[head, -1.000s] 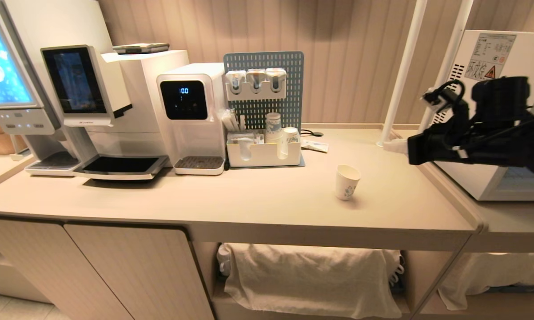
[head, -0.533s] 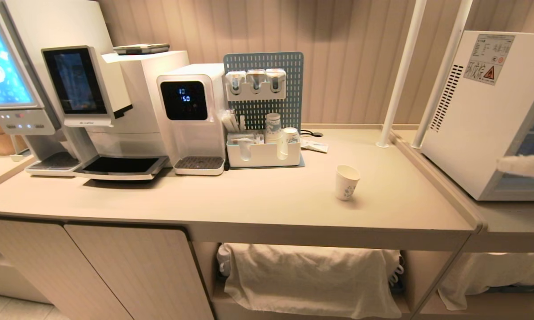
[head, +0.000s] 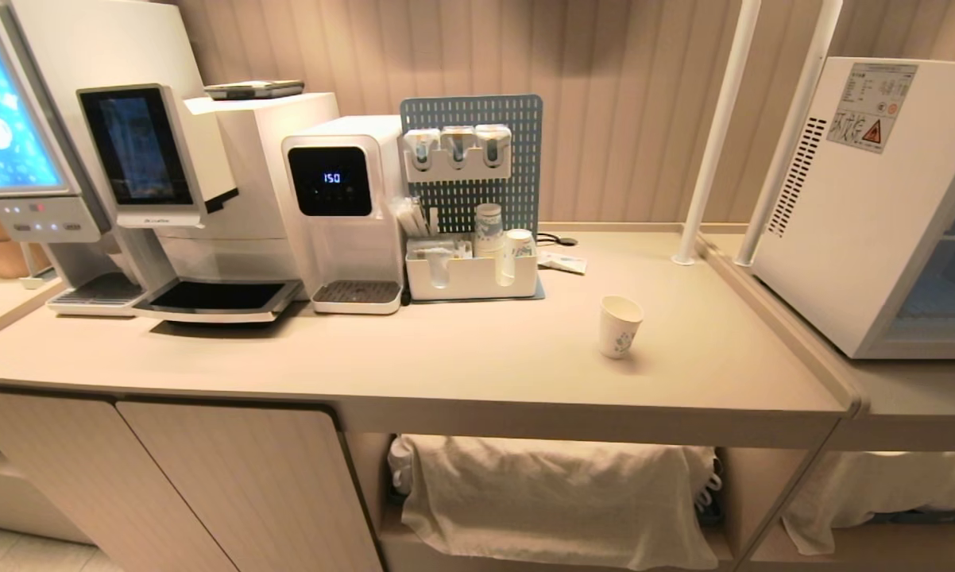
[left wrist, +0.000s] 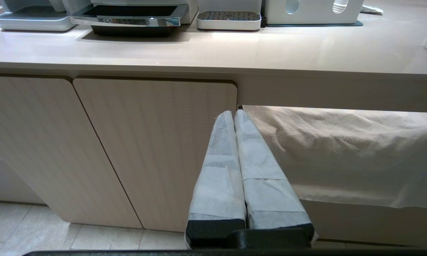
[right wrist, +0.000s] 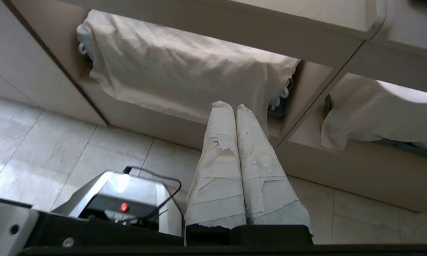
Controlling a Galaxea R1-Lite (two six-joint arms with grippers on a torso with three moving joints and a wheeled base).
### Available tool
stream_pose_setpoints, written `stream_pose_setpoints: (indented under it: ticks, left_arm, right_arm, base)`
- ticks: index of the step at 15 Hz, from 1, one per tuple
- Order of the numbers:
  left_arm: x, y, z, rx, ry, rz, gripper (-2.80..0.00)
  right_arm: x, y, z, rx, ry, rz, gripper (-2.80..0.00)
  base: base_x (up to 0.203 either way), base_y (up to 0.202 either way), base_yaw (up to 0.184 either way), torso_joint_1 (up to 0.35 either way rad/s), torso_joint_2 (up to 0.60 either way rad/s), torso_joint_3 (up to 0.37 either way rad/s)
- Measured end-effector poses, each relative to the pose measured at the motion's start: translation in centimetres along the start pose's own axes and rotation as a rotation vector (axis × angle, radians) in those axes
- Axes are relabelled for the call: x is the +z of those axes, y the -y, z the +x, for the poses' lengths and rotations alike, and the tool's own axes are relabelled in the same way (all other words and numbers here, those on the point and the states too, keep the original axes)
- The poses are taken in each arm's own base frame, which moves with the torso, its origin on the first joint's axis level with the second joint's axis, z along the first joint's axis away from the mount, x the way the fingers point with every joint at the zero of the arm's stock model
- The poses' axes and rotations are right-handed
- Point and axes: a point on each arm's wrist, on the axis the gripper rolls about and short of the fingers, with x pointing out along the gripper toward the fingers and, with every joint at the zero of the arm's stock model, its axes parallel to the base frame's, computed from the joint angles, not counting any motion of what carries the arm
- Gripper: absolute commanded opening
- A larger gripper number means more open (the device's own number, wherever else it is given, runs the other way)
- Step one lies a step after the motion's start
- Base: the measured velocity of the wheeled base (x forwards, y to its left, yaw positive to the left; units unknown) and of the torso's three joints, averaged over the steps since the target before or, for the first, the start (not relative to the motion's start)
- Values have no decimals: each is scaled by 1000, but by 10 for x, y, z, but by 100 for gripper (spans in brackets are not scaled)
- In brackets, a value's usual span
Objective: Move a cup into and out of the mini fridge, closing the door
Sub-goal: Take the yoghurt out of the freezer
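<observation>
The cup (head: 620, 326), white with a blue print, stands upright and alone on the beige counter (head: 462, 357), right of centre. The mini fridge (head: 859, 206) sits on the lower counter at the far right, its vented white side facing me. The door (head: 950, 294) shows as a strip of dark glass at the frame's right edge and lies flat against the body. Neither arm appears in the head view. My left gripper (left wrist: 233, 112) is shut and empty, low in front of the cabinet door. My right gripper (right wrist: 231, 106) is shut and empty, pointing down at the under-counter shelf.
A coffee machine (head: 168, 183), a water dispenser (head: 338, 206) and a pegboard organiser (head: 471, 238) with stacked cups line the counter's back. Two white poles (head: 716, 135) rise left of the fridge. Cloth (head: 557, 496) drapes the lower shelf. My base (right wrist: 128, 202) sits on the tiled floor.
My right arm, raised in front of the fridge a second ago, has drawn back out of the head view past its right edge. The cup has stayed put.
</observation>
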Motion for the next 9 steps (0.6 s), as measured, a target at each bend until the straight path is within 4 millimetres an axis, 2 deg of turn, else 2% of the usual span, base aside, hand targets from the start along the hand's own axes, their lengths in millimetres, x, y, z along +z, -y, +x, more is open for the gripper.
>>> stream_pose_setpoints:
  ticks: [1, 3, 6, 9]
  left_arm:
    - [0, 0, 0, 0, 0, 0, -280]
    - [0, 0, 0, 0, -1, 0, -280]
    - [0, 0, 0, 0, -1, 0, -280]
    - [0, 0, 0, 0, -1, 0, -280]
  right_arm:
    - [-16, -3, -2, -12, 39, 3, -280]
    - [-36, -7, -6, -16, 164, 18, -280]
    - [-52, -8, -4, -121, 348, 34, -280]
    - [-59, -8, -1, -178, 389, 67, -280]
  base:
    - [0, 0, 0, 0, 0, 0]
    - [0, 0, 0, 0, 0, 0]
    - [0, 0, 0, 0, 0, 0]
    - [0, 0, 0, 0, 0, 0]
